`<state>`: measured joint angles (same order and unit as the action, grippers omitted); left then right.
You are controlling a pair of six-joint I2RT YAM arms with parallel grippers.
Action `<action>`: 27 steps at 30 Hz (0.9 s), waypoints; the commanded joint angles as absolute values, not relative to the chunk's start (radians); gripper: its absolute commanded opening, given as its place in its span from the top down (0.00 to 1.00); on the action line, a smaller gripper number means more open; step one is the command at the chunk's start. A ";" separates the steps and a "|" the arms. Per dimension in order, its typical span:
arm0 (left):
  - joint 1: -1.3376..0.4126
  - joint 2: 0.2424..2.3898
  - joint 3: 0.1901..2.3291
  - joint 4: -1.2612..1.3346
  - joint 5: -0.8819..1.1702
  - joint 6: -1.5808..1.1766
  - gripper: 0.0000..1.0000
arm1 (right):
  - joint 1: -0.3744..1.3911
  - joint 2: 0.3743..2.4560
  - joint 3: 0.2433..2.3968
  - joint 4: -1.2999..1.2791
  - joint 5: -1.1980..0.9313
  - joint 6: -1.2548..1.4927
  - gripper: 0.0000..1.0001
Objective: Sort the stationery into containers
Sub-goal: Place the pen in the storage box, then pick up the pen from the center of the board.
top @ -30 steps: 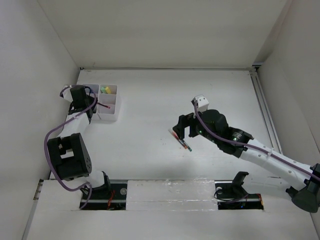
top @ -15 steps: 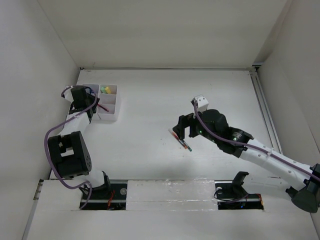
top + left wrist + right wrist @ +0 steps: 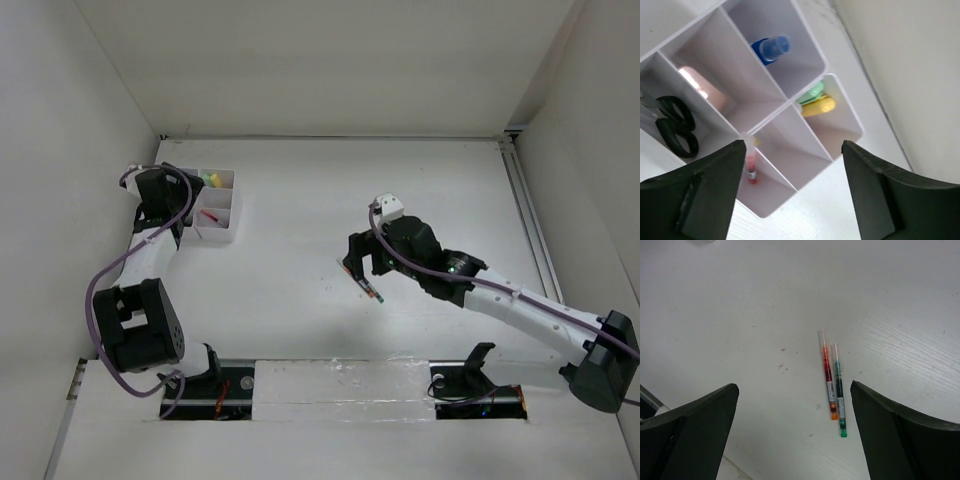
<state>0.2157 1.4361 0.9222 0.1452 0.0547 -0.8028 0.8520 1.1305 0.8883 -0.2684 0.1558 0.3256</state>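
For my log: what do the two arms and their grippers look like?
The left arm and right arm match: white tubular links between chunky black joint housings, with a purple cable looping along each. A small white block sits on the right wrist. The left gripper and right gripper have broad, matte dark-grey wedge fingers.

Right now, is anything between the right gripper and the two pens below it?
Nothing. The right wrist view shows the red pen and green pen side by side on bare table, with the open right gripper above them.
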 commanded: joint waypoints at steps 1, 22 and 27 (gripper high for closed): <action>0.216 1.347 0.922 0.199 0.097 -0.788 0.25 | 0.828 1.163 0.893 -0.232 0.153 0.290 0.00; 0.216 1.144 1.084 -0.058 0.094 -0.703 0.01 | 0.781 1.290 0.847 -0.298 0.130 0.319 0.03; 0.216 1.167 1.183 -0.213 0.159 -0.623 0.01 | 0.741 1.334 0.847 -0.316 0.143 0.319 0.12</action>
